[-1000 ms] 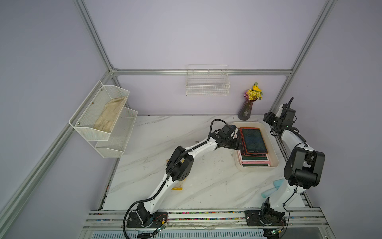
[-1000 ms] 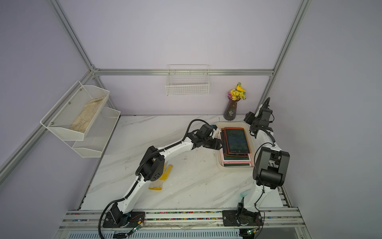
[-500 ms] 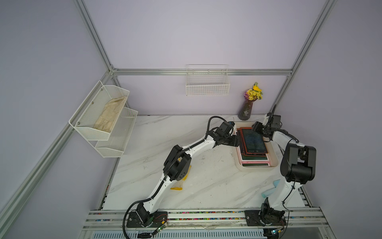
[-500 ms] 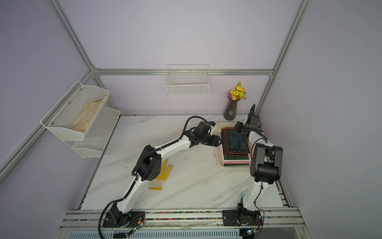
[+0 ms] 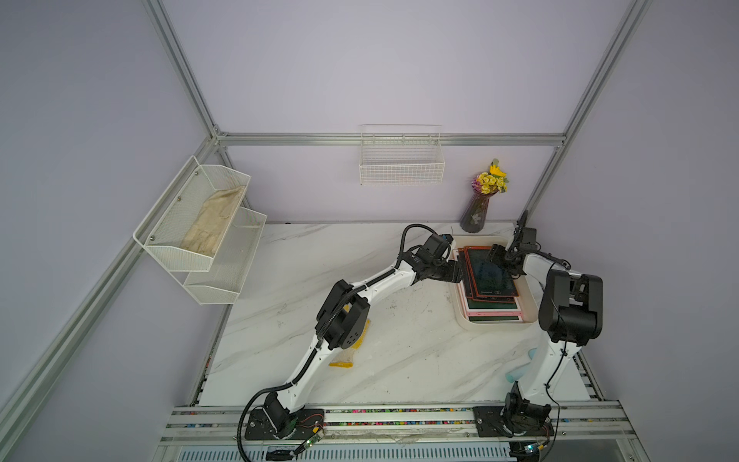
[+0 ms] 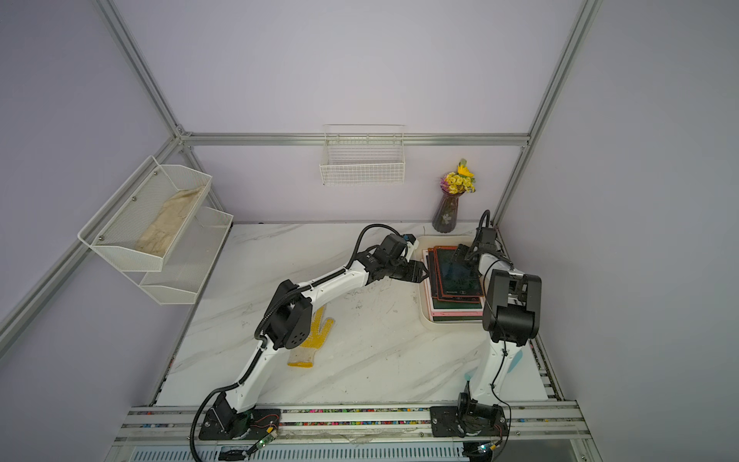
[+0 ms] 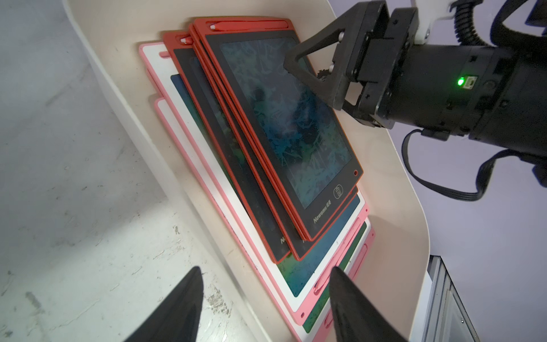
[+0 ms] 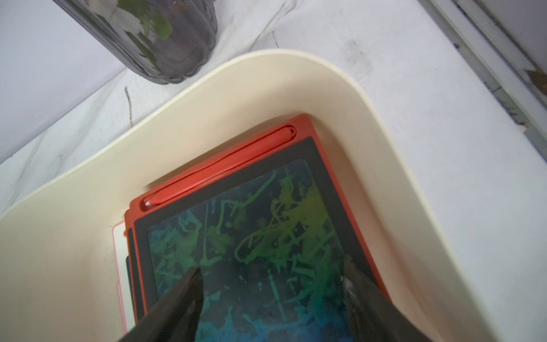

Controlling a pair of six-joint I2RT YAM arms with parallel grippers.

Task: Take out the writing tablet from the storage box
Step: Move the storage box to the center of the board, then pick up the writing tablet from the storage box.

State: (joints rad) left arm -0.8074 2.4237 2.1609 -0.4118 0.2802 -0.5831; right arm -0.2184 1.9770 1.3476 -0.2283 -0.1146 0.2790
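Note:
The storage box [image 5: 496, 325] [image 6: 452, 325], a shallow cream tray, sits at the table's back right and holds a stack of several writing tablets. The top writing tablet [image 5: 490, 274] [image 6: 456, 276] [image 7: 284, 118] [image 8: 251, 251] has a red frame and a dark screen scribbled with green. Pink-and-white tablets [image 7: 299, 275] lie beneath it. My left gripper [image 5: 456, 275] [image 6: 422, 274] [image 7: 265, 269] is open, straddling the box's left wall with nothing between its fingers. My right gripper [image 5: 496, 254] [image 6: 460, 255] [image 8: 270, 266] is open just above the far end of the top tablet's screen; I cannot tell whether it touches.
A dark vase of yellow flowers [image 5: 478, 212] stands right behind the box. A wire basket [image 5: 402, 160] hangs on the back wall. A mesh two-tier shelf [image 5: 200, 232] holding cloth hangs at left. A yellow glove [image 6: 312, 340] lies under the left arm's elbow.
The right gripper came down from beside the right wall to the far end of the top tablet, and its jaws widened. The left gripper stayed at the box's left wall.

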